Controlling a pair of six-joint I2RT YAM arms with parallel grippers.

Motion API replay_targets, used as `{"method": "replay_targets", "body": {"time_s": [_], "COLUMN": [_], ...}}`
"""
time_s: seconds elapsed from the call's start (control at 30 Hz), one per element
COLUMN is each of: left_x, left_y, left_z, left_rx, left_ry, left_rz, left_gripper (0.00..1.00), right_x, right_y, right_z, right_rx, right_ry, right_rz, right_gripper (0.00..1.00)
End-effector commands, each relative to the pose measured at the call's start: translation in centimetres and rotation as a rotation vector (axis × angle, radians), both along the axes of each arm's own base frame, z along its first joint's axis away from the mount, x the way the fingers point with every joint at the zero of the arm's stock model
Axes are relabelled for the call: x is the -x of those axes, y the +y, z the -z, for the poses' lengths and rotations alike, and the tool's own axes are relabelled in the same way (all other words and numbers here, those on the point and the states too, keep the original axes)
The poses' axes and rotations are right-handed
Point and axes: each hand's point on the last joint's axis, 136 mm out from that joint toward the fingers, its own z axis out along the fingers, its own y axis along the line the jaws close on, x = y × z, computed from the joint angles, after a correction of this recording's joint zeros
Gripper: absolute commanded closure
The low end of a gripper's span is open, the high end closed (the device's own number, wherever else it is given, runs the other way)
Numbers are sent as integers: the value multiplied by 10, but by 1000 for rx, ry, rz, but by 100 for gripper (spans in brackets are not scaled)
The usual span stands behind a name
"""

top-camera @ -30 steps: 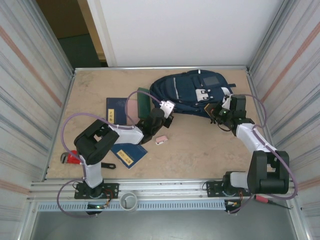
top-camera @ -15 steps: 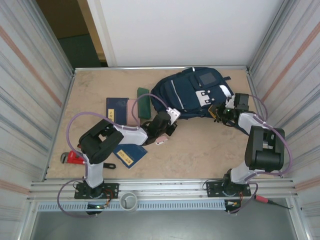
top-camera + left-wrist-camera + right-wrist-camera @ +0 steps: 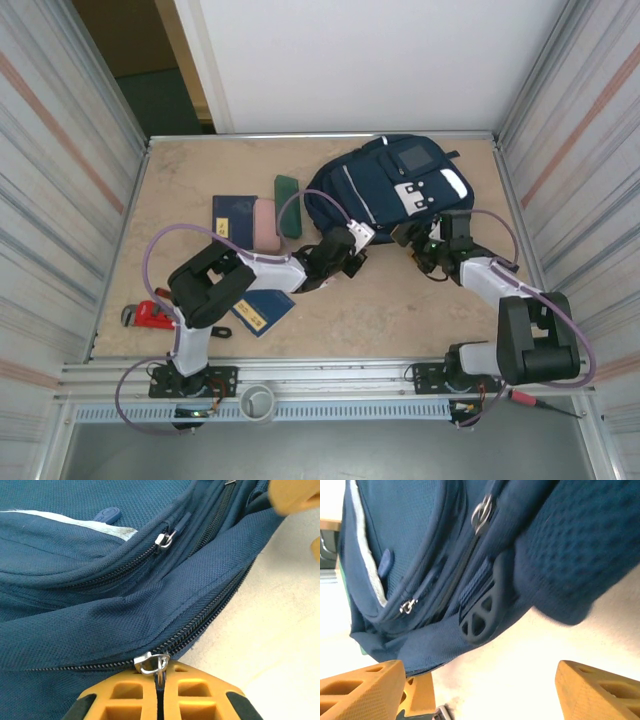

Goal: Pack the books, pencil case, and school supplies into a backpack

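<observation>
The backpack (image 3: 385,185) lies flat right in front of both grippers, at the far right of the bench (image 3: 400,310). My left gripper (image 3: 157,687) is clenched on the zip pull (image 3: 152,661) of the long zip that runs along the backpack's near edge. The metal ring is pinched between the two orange fingers, and the fabric rises just ahead of them. Further ahead of that gripper I see a second zip with its own slider (image 3: 164,539), and beyond it a white stripe (image 3: 65,522) and a small blue tab (image 3: 106,515).

My right gripper (image 3: 481,682) is released. Its fingers stand wide apart over bare bench with nothing between them, and the backpack's edge is just ahead of them. A black plastic buckle (image 3: 479,616) on that edge faces the gripper, with a padded mesh strap (image 3: 580,545) ahead and to its right. The two grippers sit close together on the same side of the backpack, the right one just to the right of the left.

Nearly everything else is to the left of the left gripper. The pink pencil case (image 3: 266,225) lies beside one navy book (image 3: 233,213), with the green book (image 3: 287,192) just beyond them, nearer the backpack. The other navy book (image 3: 262,310) lies back beside the left arm, partly under it. Well to the left of that is the red wrench (image 3: 145,315).
</observation>
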Motion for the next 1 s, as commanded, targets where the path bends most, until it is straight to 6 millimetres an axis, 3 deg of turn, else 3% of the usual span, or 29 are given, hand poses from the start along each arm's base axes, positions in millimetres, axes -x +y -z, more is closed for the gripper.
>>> {"method": "replay_targets", "body": {"time_s": [0.0, 0.17, 0.23, 0.3, 0.4, 0.47, 0.6, 0.7, 0.83, 0.97], "left_x": [3, 8, 9, 7, 1, -6, -26, -35, -33, -22], "left_y": [-13, -14, -11, -4, 14, 33, 73, 84, 71, 52], "left_z": [-9, -7, -6, -7, -8, -5, 4, 9, 6, -2], "left_rx": [31, 28, 21, 6, -25, -42, -58, -78, -66, -41], "left_ry": [-5, -9, -12, -25, -43, -44, -15, -4, 12, 26], "left_rz": [24, 34, 29, 9, -35, -74, -137, -143, -87, -36], "left_gripper": [100, 100, 100, 100, 100, 100, 100, 100, 100, 100], "right_x": [-16, -39, -49, -54, -51, -45, -34, -33, -47, -58], "right_y": [4, 18, 22, 22, 2, -14, -36, -41, -34, -43], "right_z": [-9, -1, 2, 6, 6, 6, 5, 4, -6, -17], "right_rx": [-9, -50, -57, -61, -36, -2, 47, 34, -7, -3], "right_ry": [-46, -66, -56, -51, -56, -54, -20, -3, -20, -26], "right_rz": [97, 113, 101, 95, 112, 109, 42, -11, -71, -71], "right_gripper": [22, 31, 44, 65, 86, 93, 95, 94, 91, 77]}}
